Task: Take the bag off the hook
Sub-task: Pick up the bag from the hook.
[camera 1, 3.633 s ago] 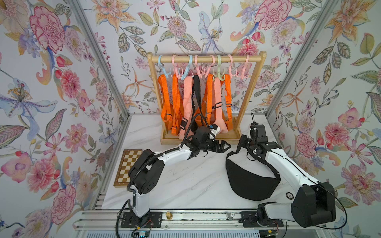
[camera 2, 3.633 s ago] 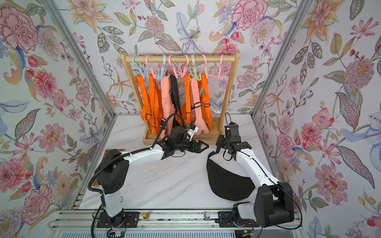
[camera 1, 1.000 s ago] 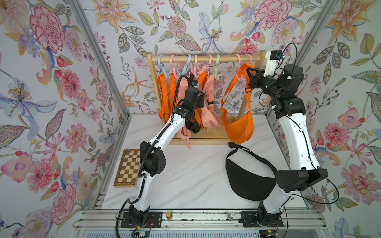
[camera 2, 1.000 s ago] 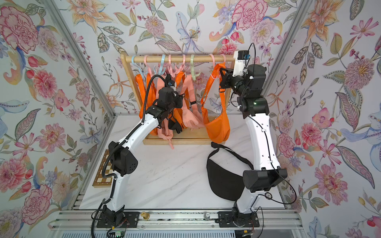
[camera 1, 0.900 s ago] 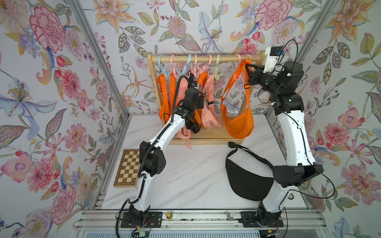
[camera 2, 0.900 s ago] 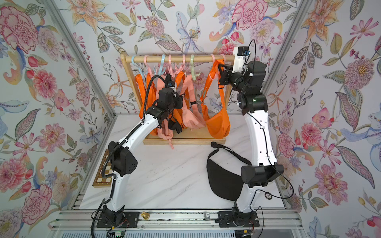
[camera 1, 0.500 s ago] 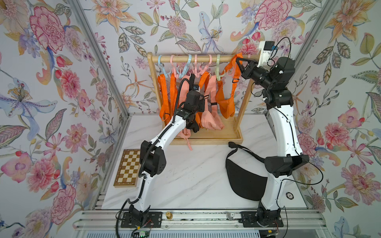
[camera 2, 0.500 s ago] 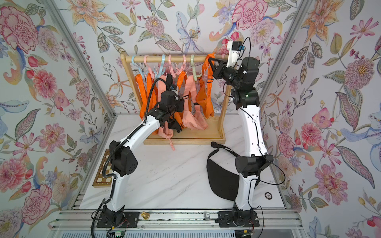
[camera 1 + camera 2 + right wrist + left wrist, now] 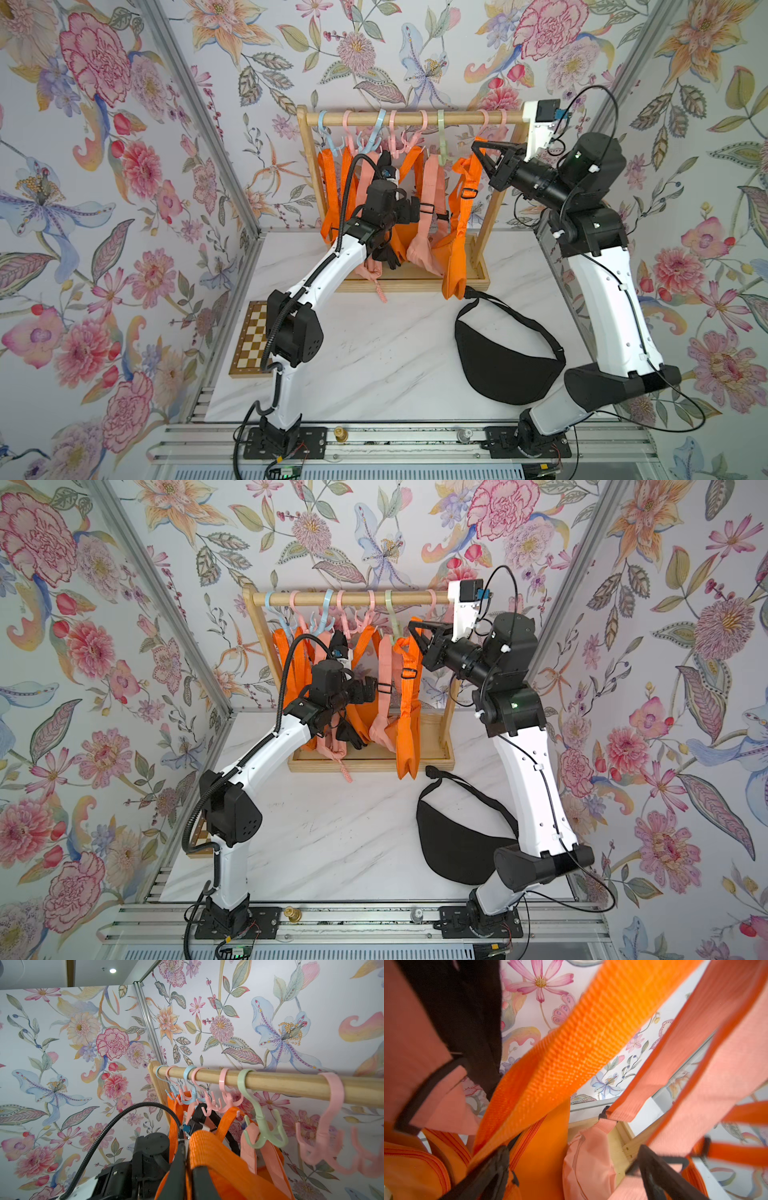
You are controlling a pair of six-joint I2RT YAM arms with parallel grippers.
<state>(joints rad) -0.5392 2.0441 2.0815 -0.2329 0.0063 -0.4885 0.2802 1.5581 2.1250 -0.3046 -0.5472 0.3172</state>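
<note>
An orange bag hangs by its strap from my right gripper, which is shut on the strap just under the wooden rail. In the right wrist view the strap lies over one finger, below the green hook and the pink hook, touching neither. My left gripper is pushed in among the orange and pink bags still hanging on the rack. Its fingers stand wide open, with a pink bag between them but not gripped.
A black bag lies on the marble table at the front right, its strap reaching the rack's base. A chessboard lies at the table's left edge. Flowered walls close in the left, back and right.
My right gripper has moved up, from low in front of the rack to under the rail, and now holds the orange bag. My left gripper has moved up, still wide open, in among the bags.
</note>
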